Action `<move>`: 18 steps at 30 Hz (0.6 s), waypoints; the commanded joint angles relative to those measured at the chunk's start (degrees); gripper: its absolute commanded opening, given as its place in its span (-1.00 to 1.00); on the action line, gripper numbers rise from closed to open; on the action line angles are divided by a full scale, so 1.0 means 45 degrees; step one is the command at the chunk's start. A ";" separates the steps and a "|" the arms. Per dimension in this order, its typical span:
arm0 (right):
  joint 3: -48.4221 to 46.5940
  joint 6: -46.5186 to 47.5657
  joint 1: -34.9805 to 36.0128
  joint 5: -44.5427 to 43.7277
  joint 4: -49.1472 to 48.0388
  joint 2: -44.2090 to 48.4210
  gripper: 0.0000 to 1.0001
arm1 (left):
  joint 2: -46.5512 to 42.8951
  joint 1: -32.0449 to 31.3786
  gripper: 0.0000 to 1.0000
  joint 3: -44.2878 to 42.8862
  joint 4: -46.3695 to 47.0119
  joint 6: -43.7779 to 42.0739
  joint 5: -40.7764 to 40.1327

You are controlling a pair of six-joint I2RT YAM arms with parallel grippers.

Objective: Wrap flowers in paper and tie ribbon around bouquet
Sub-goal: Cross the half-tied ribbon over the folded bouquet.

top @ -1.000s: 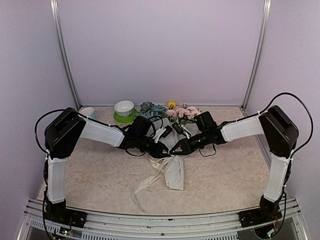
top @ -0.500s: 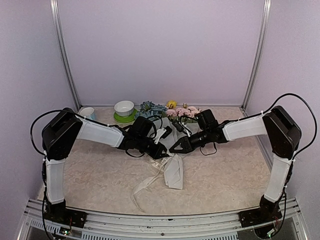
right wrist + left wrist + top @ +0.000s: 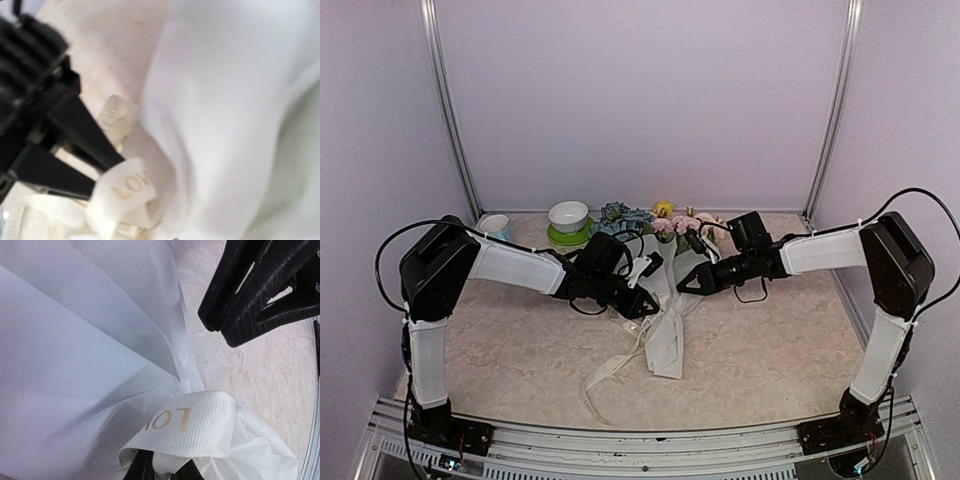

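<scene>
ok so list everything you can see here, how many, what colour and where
flowers: one bunch, blue, pink and yellow with green leaves, far middle of the table
paper: one sheet, white, wrapped round the stems, narrow end toward the arms
ribbon: one, cream with tan lettering, looped at the paper's gathered part, tails trailing toward the near edge
bowl: one, white, on the plate, back left
plate: one, green, under the bowl
cup: one, white and pale blue, far left corner
table: one, cream, marbled
left gripper: one, black, shut on the ribbon
right gripper: one, black, shut, empty, right of the paper
</scene>
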State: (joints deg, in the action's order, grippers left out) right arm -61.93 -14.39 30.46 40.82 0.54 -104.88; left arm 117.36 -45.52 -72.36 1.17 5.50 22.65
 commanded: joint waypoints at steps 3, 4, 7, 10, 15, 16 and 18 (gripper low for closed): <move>-0.0176 0.0132 -0.0011 -0.0933 0.0523 0.0079 -0.81 | -0.0182 -0.0133 -0.69 -0.0348 -0.0375 -0.0264 0.0090; -0.0184 0.0127 -0.0001 -0.0793 0.0501 0.0015 -0.82 | -0.0182 -0.0165 -0.68 -0.0364 -0.0422 -0.0264 0.0076; -0.0241 0.0048 0.0225 0.0453 0.0025 -0.0543 -0.84 | -0.0201 -0.0198 -0.66 -0.0398 -0.0457 -0.0228 0.0064; -0.0654 0.0186 0.0608 0.0538 0.0155 -0.1101 -0.87 | -0.0165 -0.0164 -0.65 -0.0484 -0.0492 -0.0194 0.0034; -0.0935 0.0130 0.0644 0.0537 -0.0122 -0.1326 -0.91 | -0.0182 -0.0139 -0.65 -0.0517 -0.0436 -0.0142 0.0108; -0.0990 0.0117 0.0662 0.0739 -0.0249 -0.1415 -0.90 | -0.0165 -0.0139 -0.66 -0.0553 -0.0409 -0.0156 0.0159; -0.0986 0.0067 0.0691 0.1058 -0.0481 -0.1520 -0.86 | -0.0165 -0.0122 -0.69 -0.0535 -0.0282 -0.0167 0.0278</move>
State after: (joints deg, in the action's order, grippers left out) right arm -64.36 -14.22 33.26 42.35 1.06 -110.43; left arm 117.36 -46.06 -73.36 -0.32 5.28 22.68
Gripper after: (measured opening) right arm 0.055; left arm 0.169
